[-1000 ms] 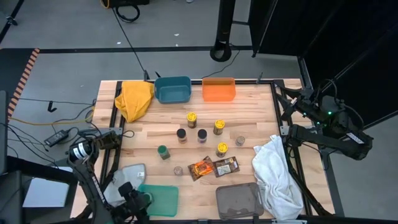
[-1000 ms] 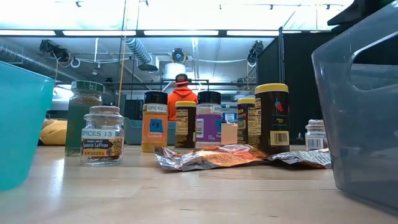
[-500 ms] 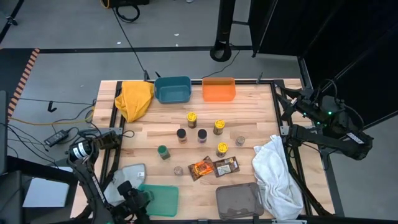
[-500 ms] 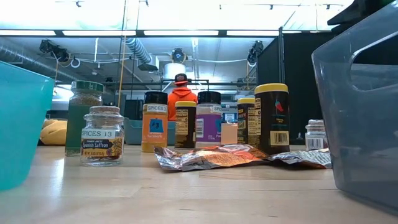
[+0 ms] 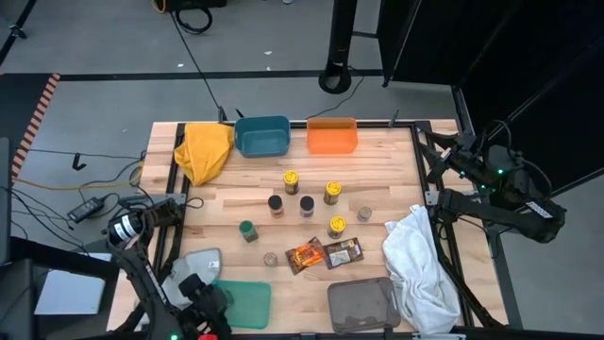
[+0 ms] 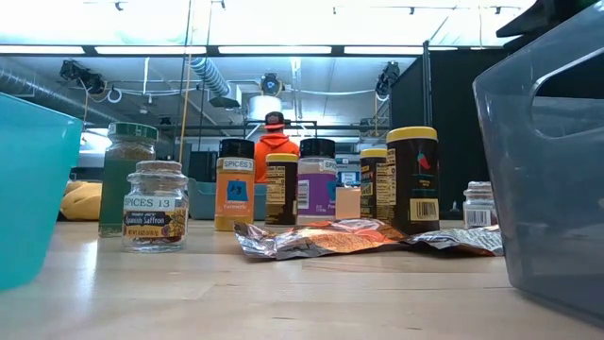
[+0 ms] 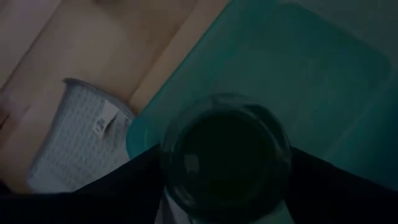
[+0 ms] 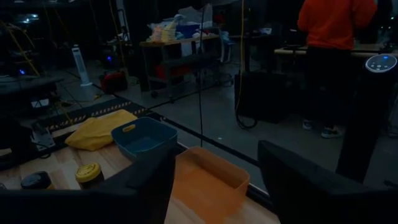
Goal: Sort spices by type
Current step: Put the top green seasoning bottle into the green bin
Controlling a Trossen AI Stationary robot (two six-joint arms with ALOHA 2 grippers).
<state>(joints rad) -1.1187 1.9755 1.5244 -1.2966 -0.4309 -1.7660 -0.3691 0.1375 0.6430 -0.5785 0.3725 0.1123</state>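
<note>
Several spice jars stand on their bases mid-table: yellow lids (image 5: 291,177) (image 5: 332,192), dark lids (image 5: 276,202), a green lid (image 5: 247,229), clear-grey ones (image 5: 364,214). Orange packet (image 5: 304,255) and brown packet (image 5: 343,252) lie flat beside them. My left gripper (image 5: 203,302) is at the near left corner over the teal bin (image 5: 247,307), open around a dark-topped jar (image 7: 227,149). My right gripper (image 8: 217,186) waits open at the table's right edge (image 5: 444,200). My left gripper is open around the jar's round side wall (image 7: 171,177), one dark finger (image 7: 140,183) on each side. The fingers point down from above, and the jar's dark round top faces the wrist camera. It stands in the teal bin, not held.
A blue bin (image 5: 262,135) and an orange bin (image 5: 332,135) sit at the far edge, with a yellow cloth (image 5: 206,149) left of them. A grey bin (image 5: 362,304) sits at the near edge, a white cloth (image 5: 420,264) at the right, a grey cloth (image 5: 193,267) by the teal bin.
</note>
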